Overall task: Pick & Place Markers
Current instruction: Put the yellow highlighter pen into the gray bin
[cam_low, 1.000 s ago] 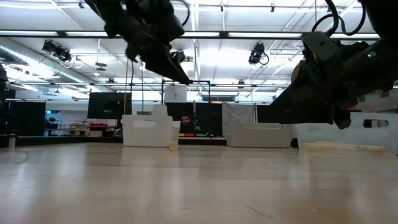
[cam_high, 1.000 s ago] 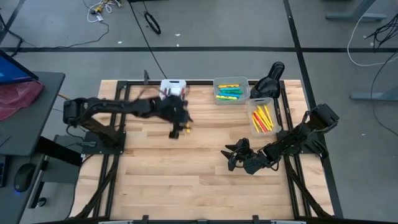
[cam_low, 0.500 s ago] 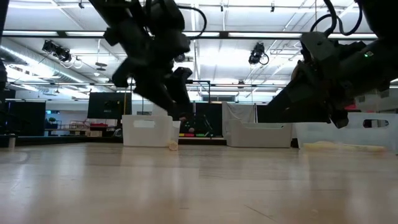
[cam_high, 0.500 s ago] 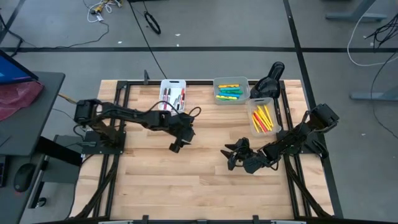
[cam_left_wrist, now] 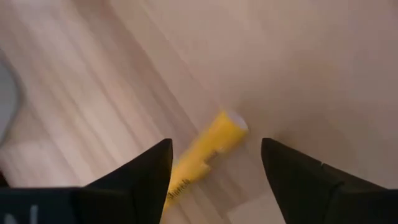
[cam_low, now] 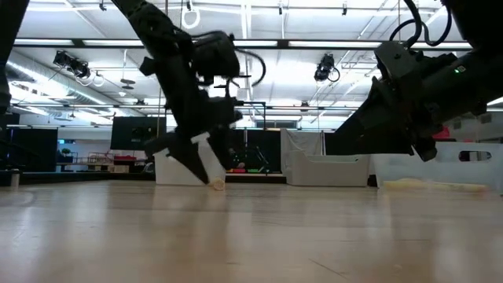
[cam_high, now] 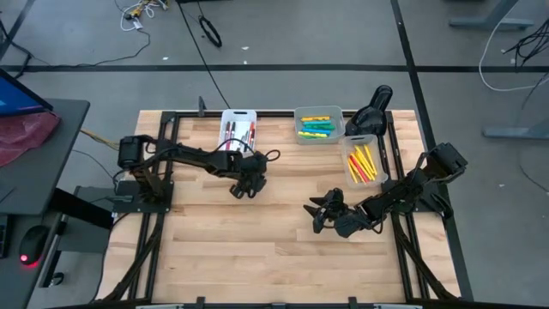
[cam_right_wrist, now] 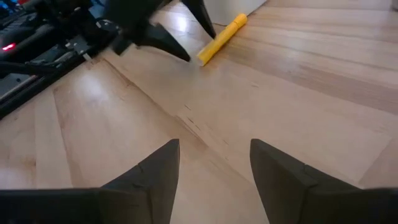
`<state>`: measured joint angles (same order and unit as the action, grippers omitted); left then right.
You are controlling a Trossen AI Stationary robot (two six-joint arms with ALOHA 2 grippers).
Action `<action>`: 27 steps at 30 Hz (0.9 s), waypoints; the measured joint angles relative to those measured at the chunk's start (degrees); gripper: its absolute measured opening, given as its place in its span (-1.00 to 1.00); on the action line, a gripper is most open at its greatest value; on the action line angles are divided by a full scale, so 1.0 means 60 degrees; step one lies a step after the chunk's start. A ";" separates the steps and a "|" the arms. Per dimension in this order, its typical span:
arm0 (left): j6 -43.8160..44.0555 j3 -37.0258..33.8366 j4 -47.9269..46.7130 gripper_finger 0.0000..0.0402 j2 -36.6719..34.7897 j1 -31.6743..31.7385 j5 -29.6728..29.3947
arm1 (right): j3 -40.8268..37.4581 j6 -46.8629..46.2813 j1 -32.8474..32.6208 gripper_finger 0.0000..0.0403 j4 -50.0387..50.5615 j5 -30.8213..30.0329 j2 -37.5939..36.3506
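Dropped from the upper bins, the left gripper point(cam_left_wrist: 214, 163) now straddles, fingers spread, a slim yellow plastic highlighter marker point(cam_left_wrist: 205, 151) lying on the wooden table point(cam_high: 257, 249), frame centre. It looks light, stiff and prone to rolling, so pinching mid-barrel seems best. Lower right, the right gripper point(cam_right_wrist: 214, 168) waits with fingers parted.

The only lettering in view is a line of dark print along the barrel of the yellow marker point(cam_left_wrist: 202, 152) lying on the wooden table point(cam_left_wrist: 323, 74) in the left wrist view; it is partly cut off and too blurred to read, and nothing else carries legible text
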<state>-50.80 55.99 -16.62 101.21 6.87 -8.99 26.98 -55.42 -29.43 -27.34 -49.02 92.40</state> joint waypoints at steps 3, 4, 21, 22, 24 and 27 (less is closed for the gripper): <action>-0.0735 0.0003 0.0024 0.21 0.0307 0.0135 -0.0284 | 0.0001 0.0074 0.0000 -0.01 -0.0119 -0.0001 0.0000; -0.0919 0.0017 0.0033 0.20 0.0371 0.0175 -0.0277 | -0.0003 0.0082 0.0000 -0.01 -0.0121 0.0000 0.0001; -0.0552 0.0006 0.0319 -0.31 0.0703 0.1289 0.2234 | -0.0003 0.0171 0.0000 -0.01 -0.0172 0.0001 0.0000; -0.0537 0.0000 0.0370 -0.36 0.0705 0.1309 0.2338 | -0.0003 0.0171 0.0000 -0.01 -0.0171 0.0001 0.0001; -0.0475 0.0000 0.0488 -0.45 0.0719 0.1312 0.2613 | -0.0003 0.0171 0.0000 -0.01 -0.0173 0.0001 0.0000; -0.0326 -0.0007 0.0800 -0.58 0.0740 0.1279 0.3052 | -0.0003 0.0171 0.0000 -0.01 -0.0173 0.0001 0.0000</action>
<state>-52.76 55.94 -11.82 105.65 14.55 9.32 26.96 -54.39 -29.43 -28.38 -49.01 92.40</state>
